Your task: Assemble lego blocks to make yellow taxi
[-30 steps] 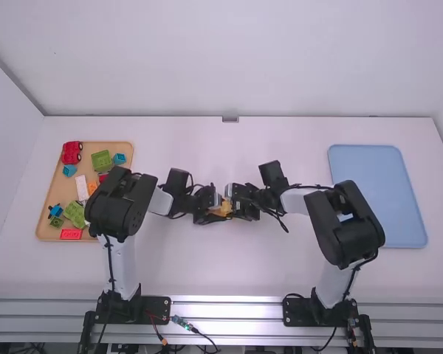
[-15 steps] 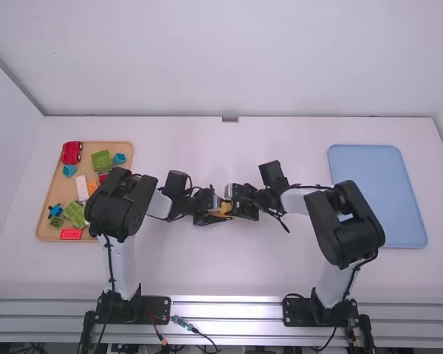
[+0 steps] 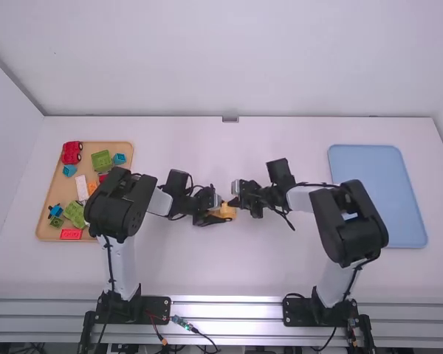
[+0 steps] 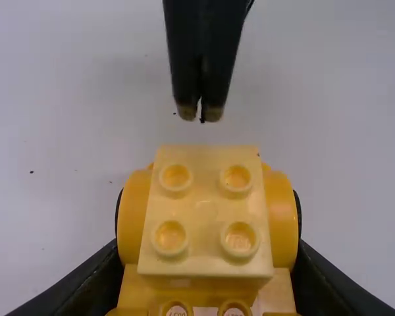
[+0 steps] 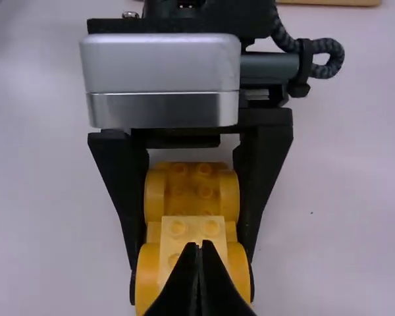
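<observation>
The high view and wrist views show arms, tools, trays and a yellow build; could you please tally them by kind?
Arms: 2 (left arm, right arm)
Tools: 2 (left tool, right tool)
Trays: 2 (tan tray, blue tray)
Yellow build: 1
Total: 7

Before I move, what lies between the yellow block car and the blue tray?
The right arm, in the high view: its gripper is by the yellow block car, and its elbow hides part of the blue tray's edge.
</observation>
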You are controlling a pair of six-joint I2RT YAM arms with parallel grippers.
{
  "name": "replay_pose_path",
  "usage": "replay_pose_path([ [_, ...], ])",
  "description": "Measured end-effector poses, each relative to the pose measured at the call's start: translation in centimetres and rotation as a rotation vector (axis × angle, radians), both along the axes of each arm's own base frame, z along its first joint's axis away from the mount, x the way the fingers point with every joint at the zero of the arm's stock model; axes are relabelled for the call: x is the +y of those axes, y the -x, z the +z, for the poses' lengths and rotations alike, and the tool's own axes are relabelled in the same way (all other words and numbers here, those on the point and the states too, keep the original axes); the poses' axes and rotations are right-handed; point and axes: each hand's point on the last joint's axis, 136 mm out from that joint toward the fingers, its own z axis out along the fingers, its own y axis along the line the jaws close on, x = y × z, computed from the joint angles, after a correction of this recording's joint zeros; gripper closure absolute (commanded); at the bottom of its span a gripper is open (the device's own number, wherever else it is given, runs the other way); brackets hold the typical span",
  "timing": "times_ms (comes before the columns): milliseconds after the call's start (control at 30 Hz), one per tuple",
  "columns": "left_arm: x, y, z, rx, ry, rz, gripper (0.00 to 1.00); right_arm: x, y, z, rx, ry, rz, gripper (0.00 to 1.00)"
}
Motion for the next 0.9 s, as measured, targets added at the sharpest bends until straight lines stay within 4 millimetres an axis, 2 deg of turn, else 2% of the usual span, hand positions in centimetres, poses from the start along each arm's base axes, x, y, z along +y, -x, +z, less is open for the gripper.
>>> replay_pose_path([
  [267,0.0,0.0,0.0,-0.012,0.002,0.004,0.92,0.3,0.4,-1.4,0.029,0.000,0.012,1.00],
  [667,0.1,-0.1,-0.1,0.005,-0.005,0.008,0.94,0.8,0.1,-1.6,0.069,-0.055,0.017,1.00],
  [900,0.1,-0.2,0.0,0.000,-0.006,0.009,0.95,0.7,-0.1,-1.8,0.146,-0.002,0.001,1.00],
])
